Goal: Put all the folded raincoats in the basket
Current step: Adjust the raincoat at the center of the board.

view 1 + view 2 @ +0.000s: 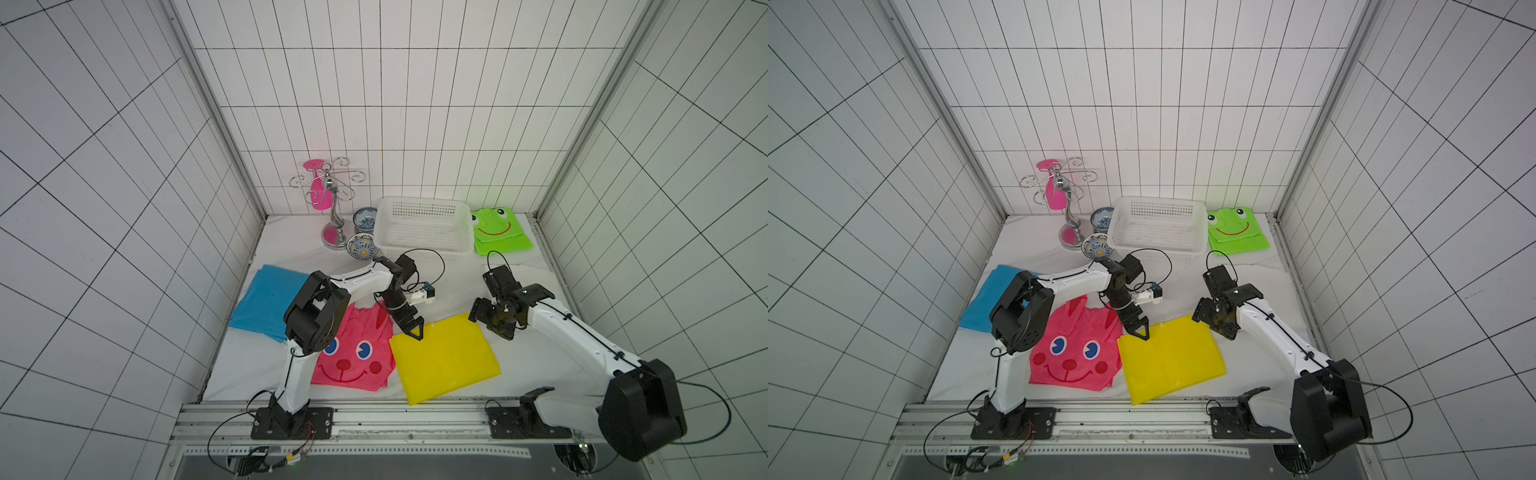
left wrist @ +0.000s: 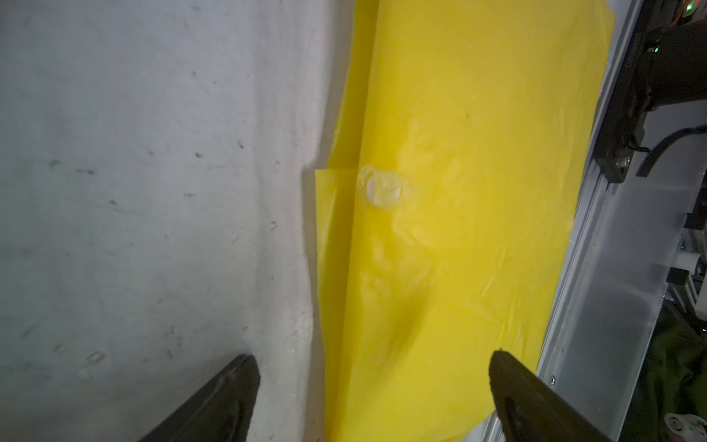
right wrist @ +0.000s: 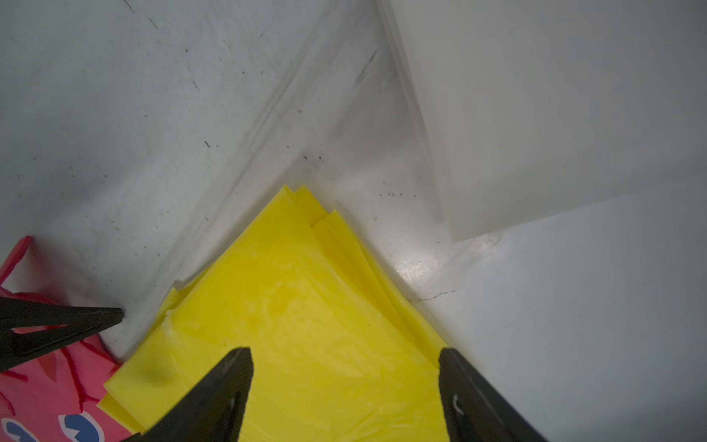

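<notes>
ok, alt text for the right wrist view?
The right gripper hangs open over a corner of the folded yellow raincoat lying on the white table cover. At the edge, the left gripper's fingertip pokes in by a pink rabbit-face raincoat.

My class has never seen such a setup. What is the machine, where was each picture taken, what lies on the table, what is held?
Two robot arms, each ending in a two-fingered gripper. Two pictures look down from overhead; two come from cameras on the wrists. On the table lie four folded raincoats: the yellow raincoat, pink raincoat, blue raincoat and green raincoat. At the back stand the basket, two bowls and a metal stand. The left gripper and right gripper hang open over the yellow raincoat's edges; nothing is held.
</notes>
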Robot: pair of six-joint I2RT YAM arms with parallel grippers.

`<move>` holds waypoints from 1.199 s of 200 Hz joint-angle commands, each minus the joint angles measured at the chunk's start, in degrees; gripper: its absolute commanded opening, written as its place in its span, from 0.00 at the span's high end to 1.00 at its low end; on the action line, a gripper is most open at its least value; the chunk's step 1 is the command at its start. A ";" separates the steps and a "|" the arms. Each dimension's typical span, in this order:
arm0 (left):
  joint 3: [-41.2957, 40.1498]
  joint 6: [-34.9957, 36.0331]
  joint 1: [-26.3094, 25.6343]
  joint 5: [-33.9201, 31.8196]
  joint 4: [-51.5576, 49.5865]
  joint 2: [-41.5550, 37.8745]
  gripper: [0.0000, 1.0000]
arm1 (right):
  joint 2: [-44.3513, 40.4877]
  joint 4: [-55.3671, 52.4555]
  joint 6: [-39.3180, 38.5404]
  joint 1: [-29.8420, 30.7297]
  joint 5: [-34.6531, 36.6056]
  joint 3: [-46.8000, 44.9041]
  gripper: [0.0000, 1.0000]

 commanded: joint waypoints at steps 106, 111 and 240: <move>4.84 0.76 -3.37 -2.80 -0.57 5.17 1.00 | 1.03 1.41 15.54 -0.14 -7.31 0.08 0.25; 5.53 0.92 -3.37 -2.77 -0.86 4.77 1.00 | 1.50 1.27 17.37 -0.11 -8.57 0.32 0.26; 2.32 8.01 -9.08 -15.10 5.60 -10.36 1.00 | 12.02 3.32 28.82 -3.65 -24.86 7.52 0.16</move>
